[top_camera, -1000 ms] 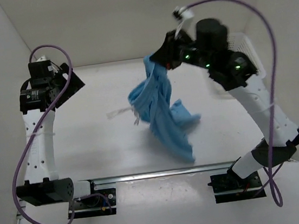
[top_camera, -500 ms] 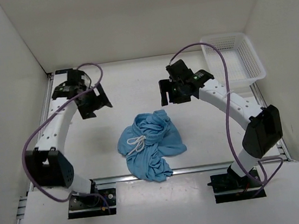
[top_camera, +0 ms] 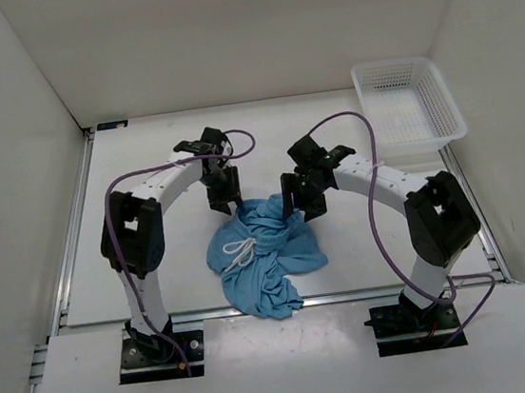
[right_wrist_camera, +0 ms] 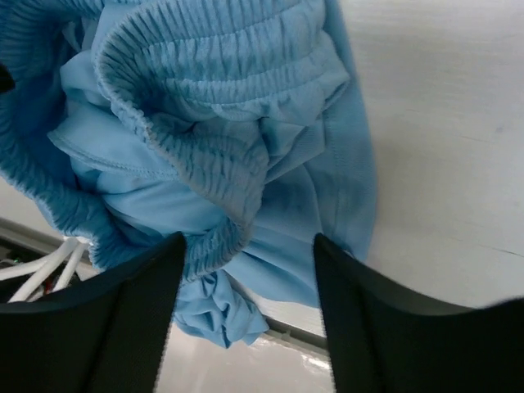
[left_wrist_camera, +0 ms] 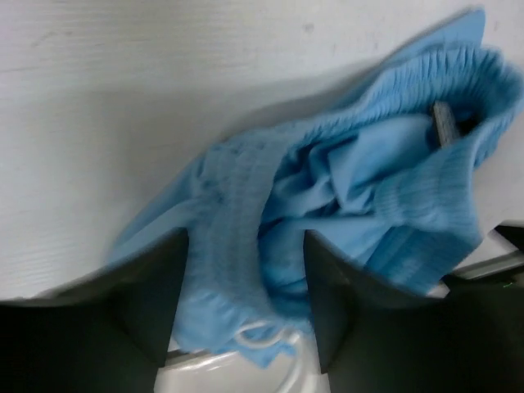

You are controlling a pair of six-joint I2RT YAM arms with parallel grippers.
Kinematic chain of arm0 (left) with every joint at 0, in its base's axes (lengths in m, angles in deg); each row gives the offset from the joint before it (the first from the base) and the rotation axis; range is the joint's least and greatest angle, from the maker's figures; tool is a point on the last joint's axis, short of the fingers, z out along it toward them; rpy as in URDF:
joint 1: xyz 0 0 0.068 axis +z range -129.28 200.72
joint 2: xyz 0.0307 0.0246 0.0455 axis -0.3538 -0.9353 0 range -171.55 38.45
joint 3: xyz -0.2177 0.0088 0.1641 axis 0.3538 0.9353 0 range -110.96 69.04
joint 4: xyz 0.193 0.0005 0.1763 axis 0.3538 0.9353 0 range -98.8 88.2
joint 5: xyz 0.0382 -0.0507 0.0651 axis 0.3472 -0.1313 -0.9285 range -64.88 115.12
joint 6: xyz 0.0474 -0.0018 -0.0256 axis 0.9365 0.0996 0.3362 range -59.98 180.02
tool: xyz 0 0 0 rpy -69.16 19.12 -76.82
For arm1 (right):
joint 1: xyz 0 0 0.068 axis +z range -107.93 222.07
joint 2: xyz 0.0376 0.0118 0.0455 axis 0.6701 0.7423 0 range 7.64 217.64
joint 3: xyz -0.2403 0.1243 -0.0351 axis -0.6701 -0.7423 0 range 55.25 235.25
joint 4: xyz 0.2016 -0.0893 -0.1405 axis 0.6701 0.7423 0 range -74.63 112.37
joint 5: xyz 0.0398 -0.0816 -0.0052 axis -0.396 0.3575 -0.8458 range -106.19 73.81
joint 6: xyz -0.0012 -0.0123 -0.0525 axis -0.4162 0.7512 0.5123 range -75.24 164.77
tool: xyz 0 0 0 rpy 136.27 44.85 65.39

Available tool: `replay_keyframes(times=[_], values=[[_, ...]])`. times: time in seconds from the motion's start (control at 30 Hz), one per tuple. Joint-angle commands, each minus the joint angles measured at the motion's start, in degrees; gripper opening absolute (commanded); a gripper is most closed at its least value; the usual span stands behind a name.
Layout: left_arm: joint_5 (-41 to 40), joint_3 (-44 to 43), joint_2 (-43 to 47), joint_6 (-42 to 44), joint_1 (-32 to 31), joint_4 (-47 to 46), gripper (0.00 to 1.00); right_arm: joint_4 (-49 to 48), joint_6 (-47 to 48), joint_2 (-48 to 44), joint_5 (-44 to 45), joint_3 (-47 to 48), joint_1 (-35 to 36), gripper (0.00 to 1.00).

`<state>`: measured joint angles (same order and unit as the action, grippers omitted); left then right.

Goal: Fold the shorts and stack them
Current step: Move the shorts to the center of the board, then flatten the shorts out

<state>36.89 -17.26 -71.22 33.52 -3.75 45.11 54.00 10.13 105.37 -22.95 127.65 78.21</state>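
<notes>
Left gripper (top_camera: 228,201) and right gripper (top_camera: 301,202) low over the crumpled light blue thin-fabric shorts (top_camera: 267,251), jaws wide apart on both.
Between the left fingers (left_wrist_camera: 139,311), a ridge of gathered elastic waistband (left_wrist_camera: 225,213), white drawstring (left_wrist_camera: 266,337) just in front of it. Between the right fingers (right_wrist_camera: 115,319), more bunched waistband, nothing pinched. Heap on the white table (top_camera: 145,173), directly beneath both tools. White plastic mesh basket (top_camera: 390,65) well apart, beyond the right gripper.
</notes>
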Motion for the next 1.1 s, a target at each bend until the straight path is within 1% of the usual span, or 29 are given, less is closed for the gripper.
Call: replay_keyframes(times=[0.0,0.07,0.1,0.13,0.2,0.23,0.27,0.33,0.4,0.43,0.47,0.5,0.53,0.57,0.67,0.8,0.9,0.93,0.97,1.0,1.07], values=[[1.67,-2.73,-1.16,0.84,-0.14,-0.74,0.40,-4.27,-2.02,0.97,-5.44,-0.94,0.16,0.66],[1.68,-3.35,-1.78,0.84,-0.14,-0.74,0.19,-6.36,-2.02,2.11,-7.99,-1.47,0.16,0.48],[1.68,-4.04,-1.78,0.84,-0.14,-0.74,0.10,-6.38,-2.02,2.11,-8.61,-1.47,0.16,0.37],[1.68,-4.05,-1.78,0.84,-0.14,-0.74,0.10,-6.90,-2.02,2.11,-8.62,-1.47,0.16,0.24],[2.46,-4.66,-1.78,1.45,-0.14,-0.74,0.10,-6.90,-0.97,3.51,-9.93,0.01,0.16,0.09],[2.47,-5.53,-1.78,1.45,-0.14,-0.74,0.10,-6.38,-0.44,3.52,-9.93,0.89,0.16,0.00],[2.47,-6.24,-1.78,1.45,-0.14,0.22,0.10,-5.59,0.61,4.21,-9.93,3.42,0.16,0.00],[1.86,-8.87,-1.00,1.98,1.96,1.72,0.10,-2.34,1.93,4.74,-8.19,7.03,0.16,0.00],[0.54,-11.59,1.89,1.98,3.89,4.95,0.10,1.59,4.29,4.75,-5.81,14.58,0.16,0.00],[-0.25,-15.26,3.04,1.98,6.25,6.28,0.10,2.93,5.09,4.75,-5.11,17.66,0.16,0.00],[-1.56,-17.56,4.36,1.98,7.49,7.69,0.10,4.07,5.88,5.36,-4.58,24.13,0.16,0.00],[-1.57,-19.85,7.07,1.98,8.99,8.83,0.10,6.34,7.63,5.88,-4.57,27.58,0.16,0.00],[-1.57,-22.04,8.75,1.28,11.96,9.54,0.10,7.32,8.35,6.41,-4.57,30.84,0.16,0.00],[-1.57,-25.63,10.51,0.41,13.38,10.07,0.10,8.38,9.05,6.42,-4.57,37.13,0.16,0.00],[-1.05,-32.07,17.28,-1.44,18.31,10.07,0.10,10.59,11.95,6.94,-5.62,46.39,0.16,0.00],[-1.57,-37.88,24.22,-1.98,22.26,10.07,0.10,13.31,16.60,4.75,-6.59,52.56,0.95,0.00],[-2.27,-40.78,29.58,-3.20,24.64,9.29,0.10,15.50,21.00,1.86,-7.12,55.29,4.02,0.00],[-2.28,-41.40,32.47,-3.21,24.64,8.50,0.10,16.20,23.18,1.06,-7.12,55.30,6.20,0.00],[-2.80,-41.40,34.07,-3.73,25.43,7.71,0.10,16.21,24.16,0.10,-7.12,55.83,7.27,0.00],[-2.81,-42.10,35.73,-4.25,25.44,6.83,0.10,16.21,24.96,-2.00,-9.30,55.83,8.32,0.00],[-3.33,-42.11,40.66,-4.79,25.44,3.49,0.10,13.85,25.49,-5.44,-9.93,54.78,11.57,0.00]])
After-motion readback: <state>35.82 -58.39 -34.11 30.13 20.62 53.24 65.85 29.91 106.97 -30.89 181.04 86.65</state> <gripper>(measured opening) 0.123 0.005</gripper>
